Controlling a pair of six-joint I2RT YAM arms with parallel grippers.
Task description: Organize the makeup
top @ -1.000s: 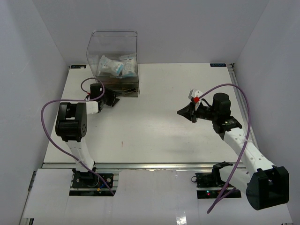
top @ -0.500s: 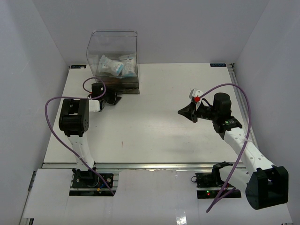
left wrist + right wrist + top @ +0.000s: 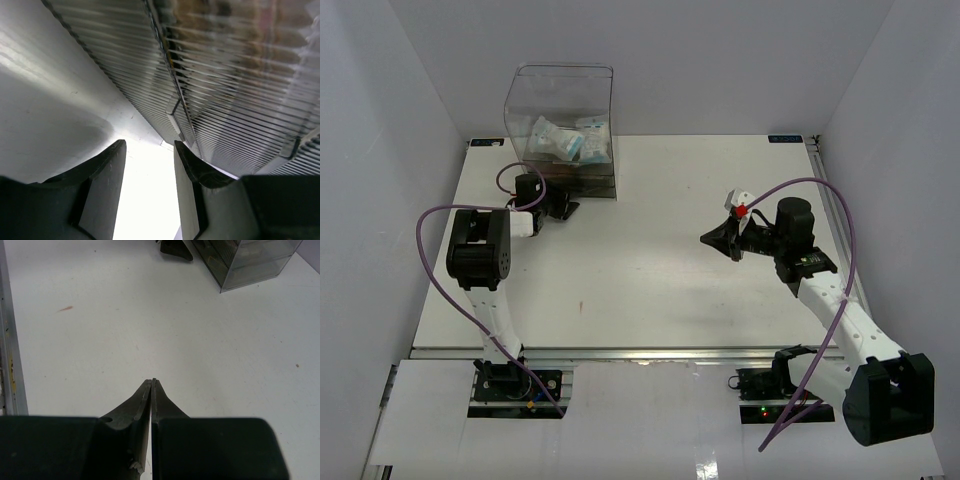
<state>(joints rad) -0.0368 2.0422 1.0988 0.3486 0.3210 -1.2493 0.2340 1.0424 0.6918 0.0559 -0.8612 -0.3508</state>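
Observation:
Clear blue-white packets (image 3: 565, 141) lie in the open top part of the large clear box (image 3: 560, 95) at the back left. Dark and brownish shapes show blurred behind its ribbed drawer fronts (image 3: 235, 75); I cannot tell which makeup they are. My left gripper (image 3: 563, 208) is open and empty, low on the table right at the box's front lower drawers; in the left wrist view its jaws (image 3: 149, 150) stand apart with nothing between them. My right gripper (image 3: 708, 240) is shut and empty above the table's right middle, also shown in the right wrist view (image 3: 152, 381).
The white table (image 3: 660, 270) lies between grey walls on three sides. The box corner (image 3: 250, 262) and the left gripper's tip (image 3: 175, 249) show at the top of the right wrist view. A metal rail (image 3: 7, 340) runs along the table's near edge.
My left arm has shifted a little up and right, bringing its gripper closer to the box front. The right arm has not moved.

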